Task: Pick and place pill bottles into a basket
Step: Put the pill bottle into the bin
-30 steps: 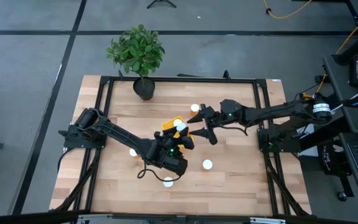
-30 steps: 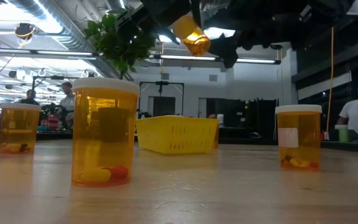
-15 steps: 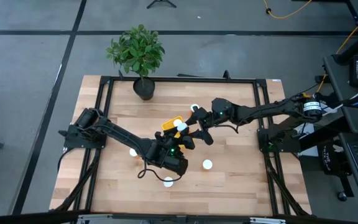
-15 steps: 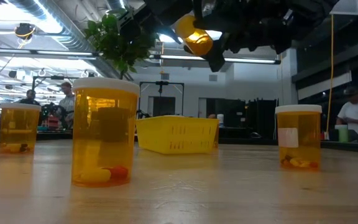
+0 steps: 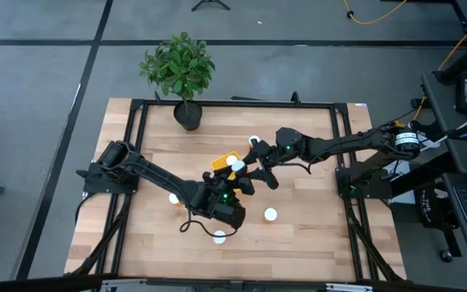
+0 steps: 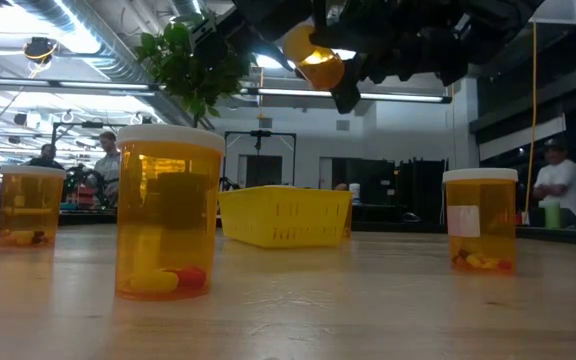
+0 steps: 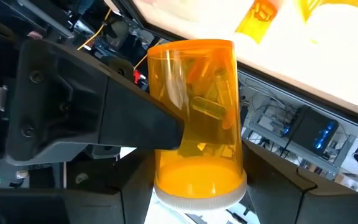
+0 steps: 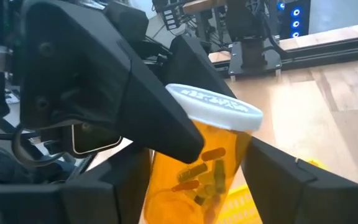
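Observation:
One orange pill bottle with a white cap [image 5: 235, 165] is held in the air over the yellow basket [image 5: 222, 161]. It also shows in the low view [image 6: 315, 58]. My left gripper [image 5: 235, 180] and my right gripper [image 5: 250, 166] meet at this bottle, and both are shut on it. Several other pill bottles stand upright on their bases on the table [image 5: 173, 198] [image 5: 219, 237] [image 5: 271, 214]. One more stands at the far side [image 5: 254, 140]. The basket [image 6: 286, 215] rests flat on the wood. My left gripper pinches the bottle's orange body just below the cap [image 7: 166, 171] between its two fingers. It comes from the table's near left side. The bottle is lifted clear and tilted, with its cap uppermost. My right gripper has the bottle's body between its two fingers, up near the white cap. It comes from the table's right side. One finger [image 7: 135, 124] lies against each side of the bottle.
A potted green plant [image 5: 181, 73] stands at the table's far edge. Bare wood lies on the table's right half [image 5: 314, 211]. People [image 6: 556, 185] are in the room beyond the table.
My right gripper was already at the bottle held by my left gripper, and has only shifted a little while closing on it. The bottle has stayed in the air over the basket.

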Robot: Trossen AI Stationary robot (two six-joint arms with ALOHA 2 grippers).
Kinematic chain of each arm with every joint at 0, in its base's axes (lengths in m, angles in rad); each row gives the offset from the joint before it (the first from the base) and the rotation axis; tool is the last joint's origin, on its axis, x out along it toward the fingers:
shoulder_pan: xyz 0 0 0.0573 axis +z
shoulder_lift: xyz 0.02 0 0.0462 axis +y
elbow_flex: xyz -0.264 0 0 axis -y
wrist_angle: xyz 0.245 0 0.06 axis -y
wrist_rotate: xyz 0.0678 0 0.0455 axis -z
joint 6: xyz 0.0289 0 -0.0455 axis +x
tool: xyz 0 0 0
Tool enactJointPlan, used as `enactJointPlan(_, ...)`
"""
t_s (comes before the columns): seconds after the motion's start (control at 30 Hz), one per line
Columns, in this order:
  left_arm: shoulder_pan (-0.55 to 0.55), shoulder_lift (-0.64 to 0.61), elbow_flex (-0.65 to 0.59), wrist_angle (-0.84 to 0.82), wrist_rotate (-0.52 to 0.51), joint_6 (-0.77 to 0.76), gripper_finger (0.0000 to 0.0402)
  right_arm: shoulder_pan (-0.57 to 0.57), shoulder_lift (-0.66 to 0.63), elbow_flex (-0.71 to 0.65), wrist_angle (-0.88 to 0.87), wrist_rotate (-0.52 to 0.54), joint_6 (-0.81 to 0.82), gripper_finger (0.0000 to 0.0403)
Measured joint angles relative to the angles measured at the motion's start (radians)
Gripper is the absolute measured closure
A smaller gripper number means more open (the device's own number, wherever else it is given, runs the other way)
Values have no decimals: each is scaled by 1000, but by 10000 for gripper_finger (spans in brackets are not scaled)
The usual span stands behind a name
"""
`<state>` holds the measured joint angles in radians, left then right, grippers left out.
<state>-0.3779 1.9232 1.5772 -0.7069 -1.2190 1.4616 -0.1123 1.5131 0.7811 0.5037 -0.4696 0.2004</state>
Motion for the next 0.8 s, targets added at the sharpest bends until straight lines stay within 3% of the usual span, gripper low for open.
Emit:
enactJointPlan(0.2, 0, 0, 0, 0, 1, -5, 185, 0, 0, 0, -1, -4, 2, 202)
enactJointPlan(0.8, -20, -11, 0, 39, -3, -65, 167, 1, -2, 0, 2, -11, 0, 207)
